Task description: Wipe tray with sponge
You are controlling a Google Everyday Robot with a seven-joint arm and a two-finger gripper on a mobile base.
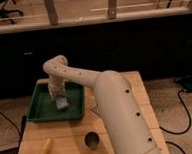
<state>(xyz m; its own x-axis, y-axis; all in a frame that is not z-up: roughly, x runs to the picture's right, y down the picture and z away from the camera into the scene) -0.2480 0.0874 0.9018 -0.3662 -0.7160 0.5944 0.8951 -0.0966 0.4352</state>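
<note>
**Sponge pressed to the tray floor**

Over the green tray [42,115], at the left end of the wooden surface [136,96], the arm reaches down and sets its gripper [59,98] right at the sponge [61,102]. That sponge is a small pale grey-blue block lying on the tray floor, a little right of the middle and nearer the right wall than the left. The gripper comes at it from above and meets its top; whether it is clamped on the sponge or merely bearing down on it cannot be told from this view.

As a judgement, the sponge should be light and soft, giving way under a squeeze and springing back once freed. A hold across its narrower sides, low enough that the block does not fold or pop out, looks soundest. Pressing too hard would flatten it and drag the tray along, since the tray itself looks light, shallow and free to slide on the wood. Steady downward pressure with short strokes, kept clear of the raised rim, seems the safer way.

A yellow object [44,151] lies near the front left corner, with a dark round thing [91,140] beside it, both well apart from the tray.
</note>
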